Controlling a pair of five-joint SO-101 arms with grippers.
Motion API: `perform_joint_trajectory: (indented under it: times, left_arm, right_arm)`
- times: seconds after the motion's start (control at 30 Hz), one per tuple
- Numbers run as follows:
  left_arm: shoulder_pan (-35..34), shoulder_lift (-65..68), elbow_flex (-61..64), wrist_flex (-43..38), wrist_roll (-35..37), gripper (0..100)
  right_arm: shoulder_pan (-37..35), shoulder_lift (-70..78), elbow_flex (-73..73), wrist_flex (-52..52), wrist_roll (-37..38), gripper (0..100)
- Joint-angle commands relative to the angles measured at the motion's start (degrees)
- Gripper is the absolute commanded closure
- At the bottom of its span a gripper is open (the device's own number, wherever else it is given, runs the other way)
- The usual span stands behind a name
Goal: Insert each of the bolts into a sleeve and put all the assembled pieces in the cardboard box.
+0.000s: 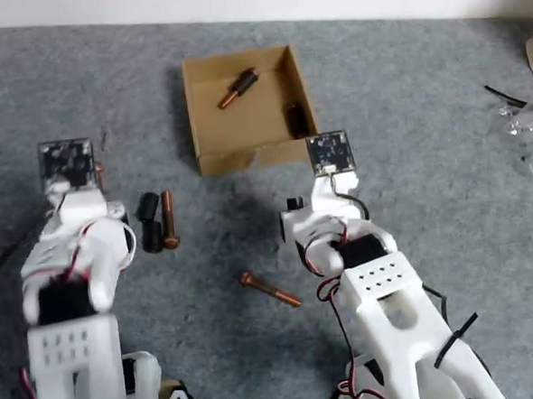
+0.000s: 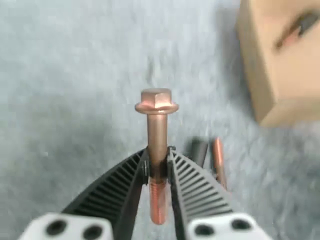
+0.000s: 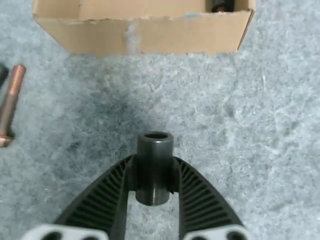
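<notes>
Left claw (image 2: 157,159): clamped on the shank of a copper bolt (image 2: 156,107). The hex head points away from the wrist and the threaded end sits back between the fingers. This claw is over the left part of the bench (image 1: 427,153), a grey carpeted surface.

Right claw (image 3: 154,165): clamped on a black sleeve (image 3: 155,145), gripped at its sides with the open bore facing away from the wrist. This claw is near the middle of the bench, just in front of the cardboard box (image 1: 246,153) and close to its right front corner.

Items lying loose on the bench:
- Two more sleeves, end to end, and a second bolt (image 1: 168,220) lie side by side, just beside each other. They are right of the left arm and level with its wrist. The bolt's head points toward the near edge.
- A third bolt (image 1: 270,289) lies alone between the two arms, nearer the near edge and at a slant.

Cardboard box: sits toward the far edge, about midway across, with its top open. Inside it:
- An assembled piece (image 1: 238,88), a bolt inside a sleeve, lies near the back wall.
- A dark piece (image 1: 295,118) lies against the right wall. I cannot tell whether it has a bolt in it.

Right edge of the bench: some clear plastic and black wires (image 1: 519,116), well apart from the work.
</notes>
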Motion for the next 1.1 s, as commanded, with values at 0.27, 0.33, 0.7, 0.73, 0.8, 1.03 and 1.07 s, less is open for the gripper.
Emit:
perform_joint_trajectory:
  times: [0.27, 0.33, 0.7, 0.73, 0.8, 1.03, 1.07]
  left_arm:
    - [0.1, -32.9, 7.2, 0.1, 0.3, 99]
    - [0.0, -37.1, 8.3, -0.2, 0.3, 99]
    - [4.3, -34.9, 16.6, -21.2, 0.4, 99]
    - [6.5, -34.9, 18.5, -24.3, 0.5, 99]
    - [12.2, -34.9, 21.9, -29.1, 0.6, 99]
    - [23.9, -34.9, 27.7, -35.4, 0.7, 99]
    - [23.6, -34.9, 28.1, -36.2, 0.7, 99]
  right_arm:
    - [1.2, -0.8, -0.5, -2.7, 0.9, 99.4]
    - [1.2, -0.8, -0.5, -2.7, 0.9, 99.4]
    - [1.2, -2.3, 0.1, -5.1, 0.9, 99.4]
    - [1.2, -3.6, 1.3, -5.1, 0.9, 99.4]
    - [1.1, -7.8, 4.0, -6.6, 0.9, 99.4]
    - [-0.2, -28.3, 17.0, -10.5, 4.4, 99.4]
    - [-1.5, -31.1, 18.6, -10.5, 5.4, 99.4]
